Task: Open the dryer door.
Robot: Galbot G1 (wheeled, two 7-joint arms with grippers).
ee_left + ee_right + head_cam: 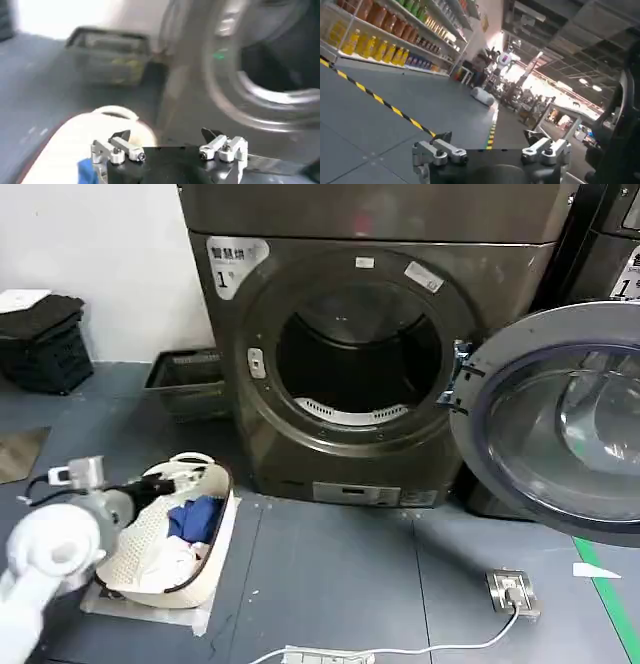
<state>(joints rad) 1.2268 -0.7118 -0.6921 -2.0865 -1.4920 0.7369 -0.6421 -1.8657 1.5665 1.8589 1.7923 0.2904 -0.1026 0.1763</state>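
Left tool (170,145): low above laundry basket (165,549), fingers spread, empty. Right tool (490,145): fingers spread, empty, aimed at store aisle. Dryer door (560,419): swung fully open to robot's right of dryer (360,344), hinged at drum opening's right edge, inner face toward camera. Task not complete; clothes left in basket.

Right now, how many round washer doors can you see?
1 for sure: the dryer door, swung wide open right of the drum opening. The blacker machine behind it may hide another.
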